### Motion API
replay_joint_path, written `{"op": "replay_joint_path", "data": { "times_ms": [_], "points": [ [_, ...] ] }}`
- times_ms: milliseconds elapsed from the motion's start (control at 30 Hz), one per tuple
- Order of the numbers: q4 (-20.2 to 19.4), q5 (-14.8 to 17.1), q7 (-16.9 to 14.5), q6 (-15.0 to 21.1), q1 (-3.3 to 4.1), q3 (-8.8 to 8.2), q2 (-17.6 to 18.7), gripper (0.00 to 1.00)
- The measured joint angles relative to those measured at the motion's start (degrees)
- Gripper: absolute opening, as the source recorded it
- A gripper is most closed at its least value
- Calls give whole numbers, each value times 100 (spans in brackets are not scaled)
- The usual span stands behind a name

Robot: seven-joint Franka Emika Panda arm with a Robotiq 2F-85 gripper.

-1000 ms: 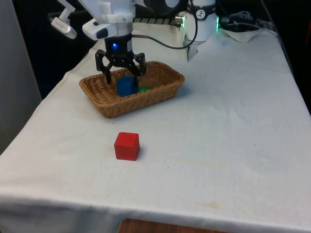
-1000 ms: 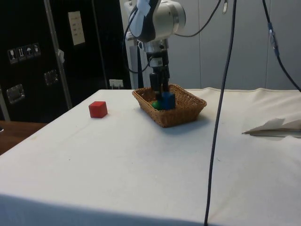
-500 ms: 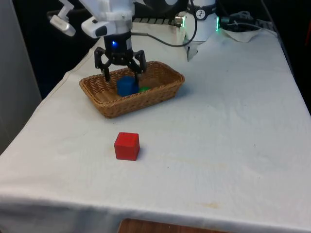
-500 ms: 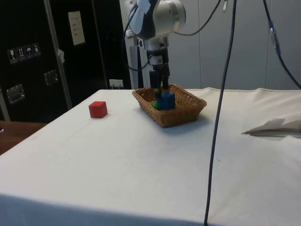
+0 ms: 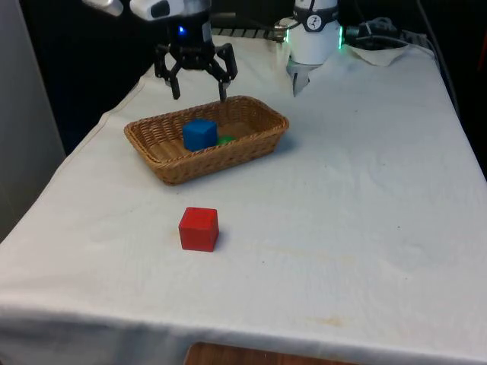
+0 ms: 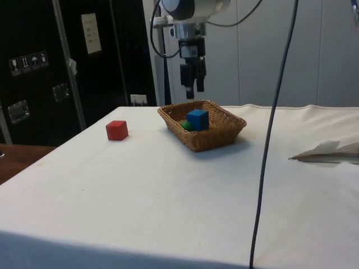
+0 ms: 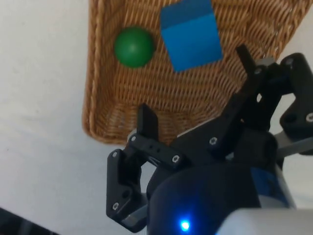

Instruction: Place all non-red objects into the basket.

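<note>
The bench point(image 5: 365, 198) is covered in a white cloth, with black curtains behind it in the front view and dark cabinets point(image 6: 61, 61) in the side view. A wicker basket point(image 5: 259, 141) sits at about 11 o'clock from the bench's middle in the front view. In it lie a blue cube point(image 5: 199, 134) and a green ball point(image 5: 225, 140), touching or nearly so. The hand point(image 5: 199, 91) hangs above the basket's far rim, fingers spread apart and holding nothing; the cube is below it and clear of it. A red cube point(image 5: 198, 229) rests on the cloth at 6 o'clock from the basket, well apart. The wrist view shows the whole ball point(image 7: 134, 46) beside the cube point(image 7: 190, 35); in the front view the basket's near rim half hides it.
</note>
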Motion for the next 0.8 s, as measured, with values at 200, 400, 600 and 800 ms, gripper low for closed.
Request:
{"op": "replay_joint_path", "data": {
  "times_ms": [200,400,600,800],
  "points": [
    [-52,-264,361,-120,63,40,-315,100],
    [-63,-407,625,-206,115,120,-504,100],
    [-74,-602,997,-315,166,327,-728,100],
    [-74,-722,1266,-384,195,521,-848,100]
  ]
}}
